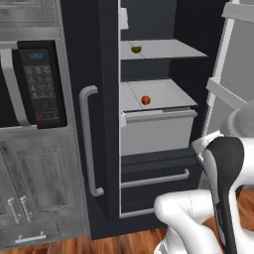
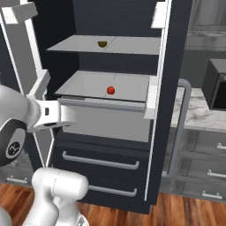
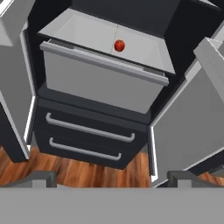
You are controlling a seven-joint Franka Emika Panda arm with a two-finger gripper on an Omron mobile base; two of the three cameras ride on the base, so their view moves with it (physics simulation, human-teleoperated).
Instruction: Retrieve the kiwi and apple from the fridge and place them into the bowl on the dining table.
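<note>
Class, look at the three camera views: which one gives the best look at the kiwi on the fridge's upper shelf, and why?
The left base view shows the kiwi best: it sits unobstructed on the upper shelf. The right base view shows it too, slightly darker. The hand view reaches just to the apple on the lower shelf.

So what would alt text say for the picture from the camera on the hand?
A small red apple sits on a light grey shelf inside the open dark fridge, above a pale bin and two drawers with silver handles. Wood floor lies below, and the tool's open tips rise at the bottom.
</note>
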